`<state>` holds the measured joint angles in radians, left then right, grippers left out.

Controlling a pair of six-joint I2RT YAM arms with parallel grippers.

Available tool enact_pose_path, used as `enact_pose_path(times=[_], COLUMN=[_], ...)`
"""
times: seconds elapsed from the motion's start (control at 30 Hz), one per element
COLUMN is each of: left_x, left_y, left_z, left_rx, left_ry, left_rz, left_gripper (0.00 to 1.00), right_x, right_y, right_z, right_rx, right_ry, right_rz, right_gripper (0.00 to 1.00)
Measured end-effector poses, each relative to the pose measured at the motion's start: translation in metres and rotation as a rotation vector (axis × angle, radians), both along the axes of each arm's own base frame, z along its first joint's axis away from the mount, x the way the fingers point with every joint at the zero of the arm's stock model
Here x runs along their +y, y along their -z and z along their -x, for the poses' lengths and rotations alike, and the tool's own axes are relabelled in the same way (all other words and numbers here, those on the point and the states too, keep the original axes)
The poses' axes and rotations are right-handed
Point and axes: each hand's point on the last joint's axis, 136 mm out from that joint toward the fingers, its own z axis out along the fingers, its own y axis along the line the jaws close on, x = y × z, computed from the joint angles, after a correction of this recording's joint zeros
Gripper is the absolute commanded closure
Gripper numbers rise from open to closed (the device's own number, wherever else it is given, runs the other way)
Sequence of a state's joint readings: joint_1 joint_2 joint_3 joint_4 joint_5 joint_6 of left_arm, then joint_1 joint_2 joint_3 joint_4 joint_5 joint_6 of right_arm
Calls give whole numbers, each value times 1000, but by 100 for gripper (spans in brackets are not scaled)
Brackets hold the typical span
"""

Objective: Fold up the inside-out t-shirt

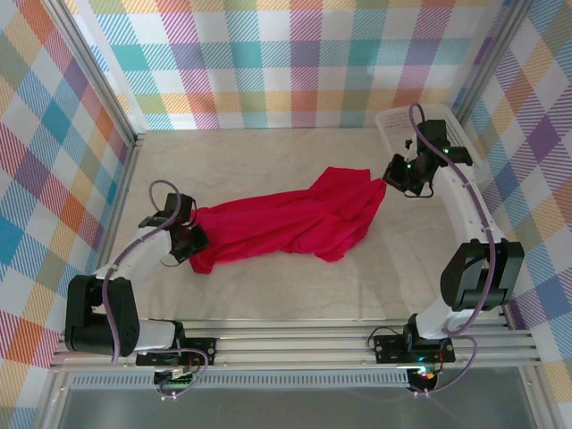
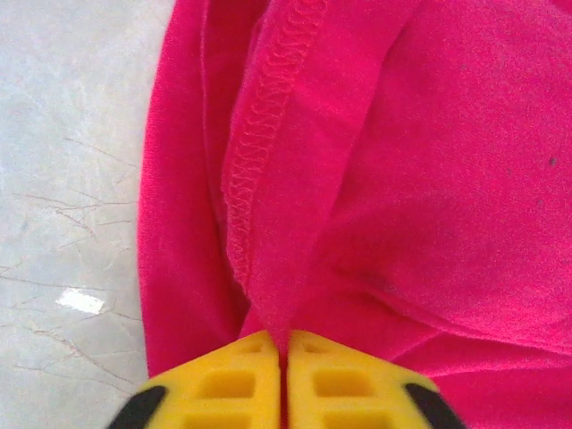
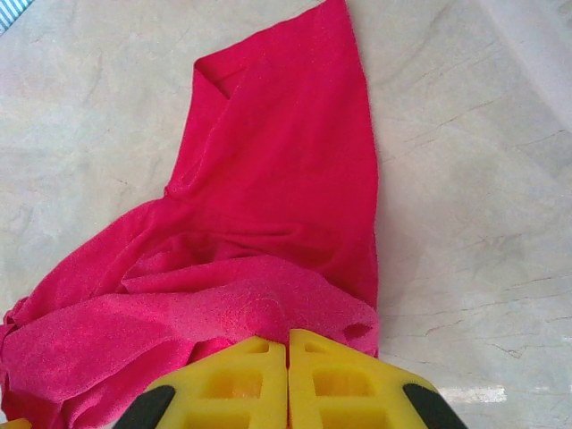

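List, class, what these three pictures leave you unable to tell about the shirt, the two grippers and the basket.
1. Neck, sleeves and hem of the t-shirt: top view, bunched folds hide which is which.
2. How much cloth the left gripper pinches: left wrist view, the bottom edge cuts it off.
3. The cloth inside the right gripper: right wrist view, hidden between its shut jaws.
4. The inside of the basket: top view, small, crossed by the right arm.

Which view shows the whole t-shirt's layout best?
Top external: the whole t-shirt lies spread between the left gripper and right gripper. Left wrist shows a stitched seam close up; right wrist shows one bunched end.
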<state>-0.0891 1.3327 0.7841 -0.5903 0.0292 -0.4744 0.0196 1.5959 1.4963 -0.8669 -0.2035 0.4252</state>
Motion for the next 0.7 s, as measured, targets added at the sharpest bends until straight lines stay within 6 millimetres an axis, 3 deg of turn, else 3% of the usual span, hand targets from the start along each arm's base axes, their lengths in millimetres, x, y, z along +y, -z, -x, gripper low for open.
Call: enact_pose_path(times=[0.13,0.2,0.3,0.37,0.43,0.47,0.57,0.63,0.7], left_x=[0,0,6,26,54,73,113,130,139], left_y=[-4,-23,-97,-177,-251,-288,-363,-393,-412], left_z=[-1,-12,-57,-93,-111,-114,-105,-97,-93], left_rx=[1,-30,-212,-421,-612,-709,-906,-987,-1033], left_ry=[0,-3,-37,-96,-170,-215,-318,-363,-381], left_rz=[0,4,39,72,89,87,93,104,123], left_gripper=[100,100,100,100,100,100,100,100,100], right_x=[2,3,3,-1,-9,-16,-31,-35,-33], right_y=[-3,-12,-43,-79,-121,-145,-201,-229,-249], right_z=[-4,-10,-24,-33,-39,-39,-31,-22,-13], right_rx=[3,-7,-56,-125,-215,-266,-387,-449,-491], right_ry=[-7,-10,-10,-3,14,28,59,62,51], right_rz=[-12,-16,-22,-28,-30,-30,-30,-37,-50], right_gripper=[100,100,100,100,100,100,100,100,100])
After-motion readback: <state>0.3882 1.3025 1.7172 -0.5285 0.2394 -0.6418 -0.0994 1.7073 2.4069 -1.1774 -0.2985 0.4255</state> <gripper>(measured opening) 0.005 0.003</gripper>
